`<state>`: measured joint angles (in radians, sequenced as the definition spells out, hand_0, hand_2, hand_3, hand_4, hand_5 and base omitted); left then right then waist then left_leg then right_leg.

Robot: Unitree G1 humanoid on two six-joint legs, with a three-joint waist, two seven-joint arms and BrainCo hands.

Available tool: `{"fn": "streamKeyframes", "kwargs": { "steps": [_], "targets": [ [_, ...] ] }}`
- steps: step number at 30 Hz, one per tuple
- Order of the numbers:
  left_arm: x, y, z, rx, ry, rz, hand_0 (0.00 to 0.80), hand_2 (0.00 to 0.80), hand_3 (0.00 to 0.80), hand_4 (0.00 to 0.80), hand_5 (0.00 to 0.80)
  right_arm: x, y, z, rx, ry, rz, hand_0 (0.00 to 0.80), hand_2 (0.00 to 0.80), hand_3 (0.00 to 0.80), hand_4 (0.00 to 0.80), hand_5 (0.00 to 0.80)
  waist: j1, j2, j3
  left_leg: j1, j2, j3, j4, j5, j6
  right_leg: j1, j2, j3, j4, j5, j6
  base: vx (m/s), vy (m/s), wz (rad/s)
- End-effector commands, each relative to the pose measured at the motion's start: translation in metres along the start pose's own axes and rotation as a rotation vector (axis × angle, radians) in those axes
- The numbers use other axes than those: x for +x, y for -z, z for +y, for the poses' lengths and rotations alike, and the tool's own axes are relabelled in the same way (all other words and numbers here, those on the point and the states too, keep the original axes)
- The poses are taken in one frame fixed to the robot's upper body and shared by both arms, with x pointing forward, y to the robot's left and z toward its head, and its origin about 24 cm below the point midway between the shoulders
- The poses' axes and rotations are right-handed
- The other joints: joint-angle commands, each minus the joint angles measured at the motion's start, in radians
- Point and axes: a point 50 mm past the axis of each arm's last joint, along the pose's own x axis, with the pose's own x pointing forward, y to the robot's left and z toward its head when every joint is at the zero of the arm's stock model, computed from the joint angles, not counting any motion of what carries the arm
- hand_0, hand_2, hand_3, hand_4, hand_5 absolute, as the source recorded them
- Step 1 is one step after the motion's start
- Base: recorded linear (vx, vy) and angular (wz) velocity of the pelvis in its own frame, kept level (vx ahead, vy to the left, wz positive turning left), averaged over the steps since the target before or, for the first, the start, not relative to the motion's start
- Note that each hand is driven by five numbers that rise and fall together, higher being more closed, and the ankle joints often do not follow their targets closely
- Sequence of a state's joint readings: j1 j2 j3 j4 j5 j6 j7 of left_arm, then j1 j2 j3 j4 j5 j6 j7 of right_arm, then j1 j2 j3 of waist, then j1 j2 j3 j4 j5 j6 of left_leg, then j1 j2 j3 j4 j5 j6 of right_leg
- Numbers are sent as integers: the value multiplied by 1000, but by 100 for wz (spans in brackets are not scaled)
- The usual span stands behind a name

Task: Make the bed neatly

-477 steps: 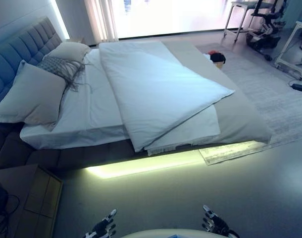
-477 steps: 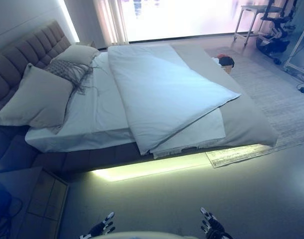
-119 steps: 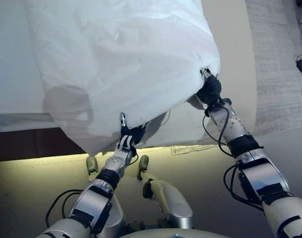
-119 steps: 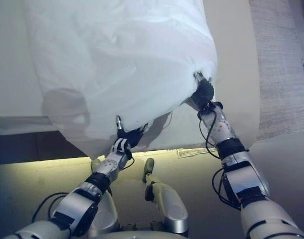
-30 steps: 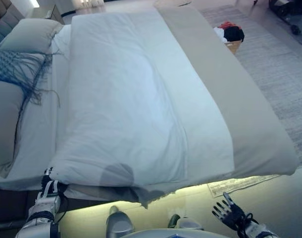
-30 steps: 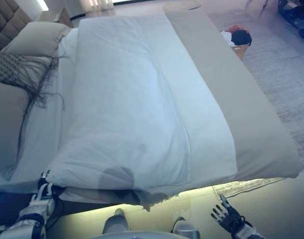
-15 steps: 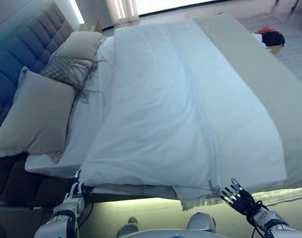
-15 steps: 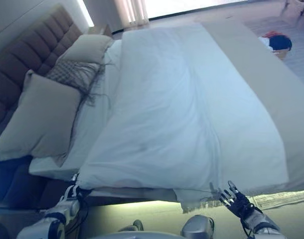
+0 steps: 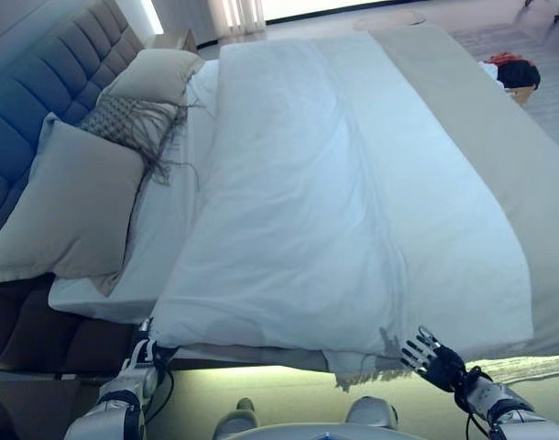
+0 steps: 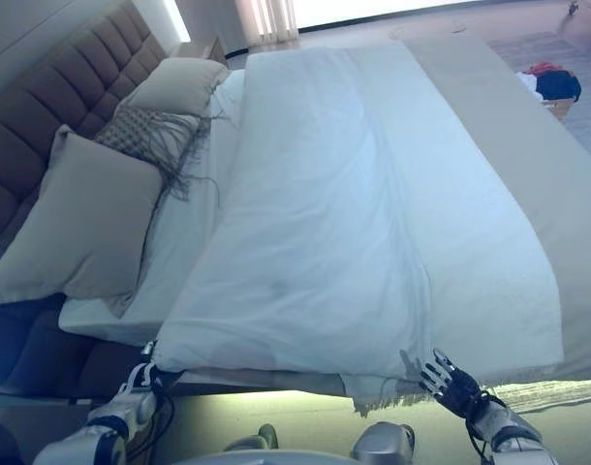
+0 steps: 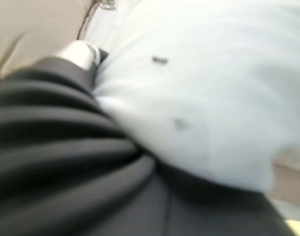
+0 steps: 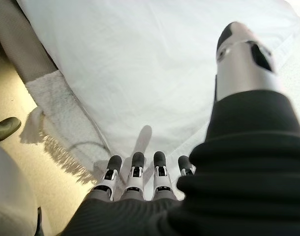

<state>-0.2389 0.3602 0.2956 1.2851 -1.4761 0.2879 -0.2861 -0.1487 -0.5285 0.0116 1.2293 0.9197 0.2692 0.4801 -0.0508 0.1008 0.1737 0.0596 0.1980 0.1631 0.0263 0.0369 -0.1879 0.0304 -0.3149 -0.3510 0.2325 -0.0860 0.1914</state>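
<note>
A white duvet (image 9: 334,202) covers a beige blanket (image 9: 499,156); beige pillows (image 9: 73,206) lean against a grey tufted headboard (image 9: 41,92).

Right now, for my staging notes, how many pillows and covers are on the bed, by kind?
Plain pillows: 2
Fringed pillow: 1
White duvet: 1
Beige blanket: 1
White fringed blanket: 1
Total: 6
</note>
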Motion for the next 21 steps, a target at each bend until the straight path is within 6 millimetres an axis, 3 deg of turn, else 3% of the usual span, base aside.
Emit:
{"fn": "streamKeyframes", "kwargs": {
  "steps": [1,6,9,12,14,16,18,19,21],
  "targets": [
    [-29,-101,-28,19,100,-374,800,800,800,800,800,10,0,17,67,-82,-41,0,0,0,0,0,81,-58,32,-22,85,27,163,-57,-9,-22,-81,22,-32,99,53,1,-1,8],
    [-16,-78,-29,21,87,-311,800,800,800,800,800,11,-8,21,104,-87,-104,0,0,0,0,0,82,-87,59,-79,86,29,251,-93,-12,-28,-88,40,-58,129,60,-68,43,14],
    [-11,-70,-32,11,74,-273,800,800,800,800,800,12,-12,24,138,-99,-147,0,0,0,0,0,95,-104,74,-118,63,23,313,-136,6,-34,-138,44,-92,204,70,-64,84,23],
    [-9,-61,-25,11,42,-226,800,800,800,800,800,12,-12,25,142,-101,-167,0,0,0,0,0,99,-107,89,-141,14,2,365,-190,41,-36,-183,60,-107,254,70,-1,186,1],
    [-5,-50,-21,4,28,-203,800,800,800,800,800,14,-21,31,132,-117,-185,0,0,0,0,0,81,-103,117,-188,-27,-2,424,-222,77,-125,-152,92,95,146,55,-136,419,0],
    [-1,-42,-23,-13,38,-207,800,800,800,800,800,17,-28,42,121,-147,-184,0,0,0,0,0,75,-97,143,-235,-25,21,467,-233,101,-236,-114,94,337,5,30,-208,361,1],
    [6,-30,-32,-24,63,-203,800,800,800,800,800,21,-33,55,102,-181,-167,0,0,0,0,0,68,-103,170,-319,-20,14,523,-242,111,-333,-56,120,493,-122,-7,-203,168,-17],
    [9,-26,-39,-22,77,-200,800,800,800,800,800,24,-36,60,98,-190,-170,0,0,0,0,0,69,-109,179,-365,-21,2,548,-243,108,-362,-45,138,507,-131,-15,-375,-26,-10],
    [20,-18,-73,-5,153,-186,800,800,800,800,800,29,-54,87,95,-242,-221,0,0,0,0,0,70,-116,223,-513,-22,-43,602,-221,84,-478,-15,180,543,-114,-35,-492,-54,17]
  ]
}}
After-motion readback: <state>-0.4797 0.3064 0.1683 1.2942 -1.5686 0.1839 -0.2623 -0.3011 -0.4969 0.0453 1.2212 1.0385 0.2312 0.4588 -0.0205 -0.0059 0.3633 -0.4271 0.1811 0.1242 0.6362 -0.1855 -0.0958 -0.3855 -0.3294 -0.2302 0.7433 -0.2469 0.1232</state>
